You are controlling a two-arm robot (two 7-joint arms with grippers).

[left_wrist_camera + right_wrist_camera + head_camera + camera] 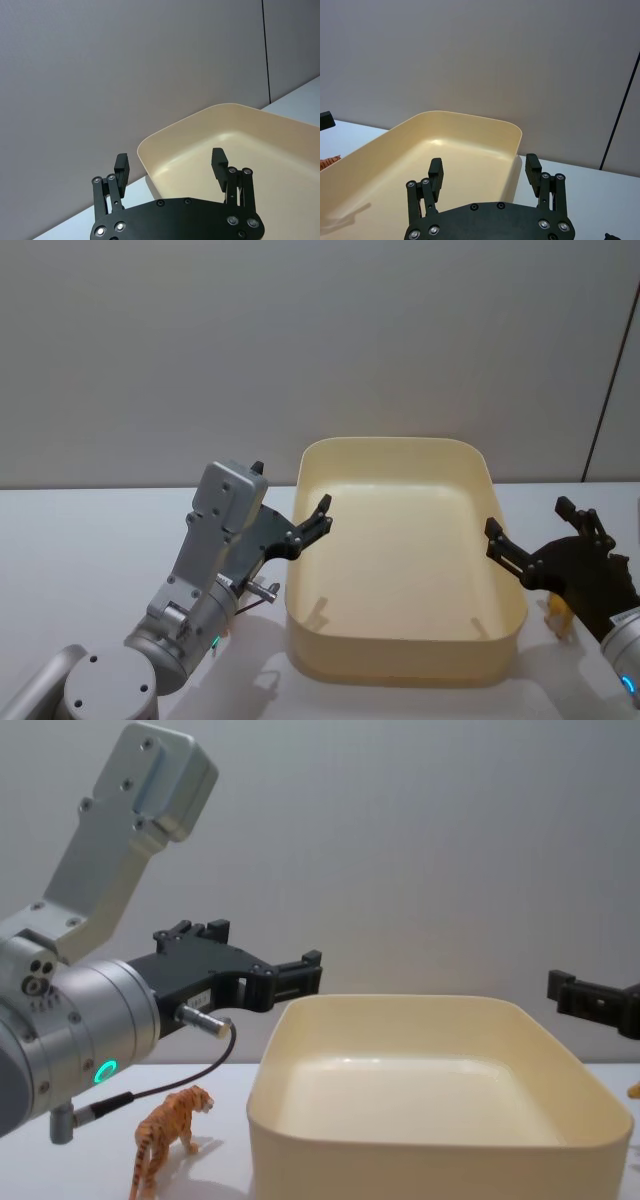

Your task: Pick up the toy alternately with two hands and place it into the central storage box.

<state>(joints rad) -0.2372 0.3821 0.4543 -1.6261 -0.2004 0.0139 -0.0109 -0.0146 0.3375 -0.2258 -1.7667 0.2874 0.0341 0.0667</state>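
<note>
Left claw (170, 161) and right claw (484, 166) hover spread open and empty on either side of the central storage box (400, 665), apparently poised to take turns. A toy tiger (170, 1125) stands on the surface (80, 540) just left of the box, beneath the left arm.
</note>
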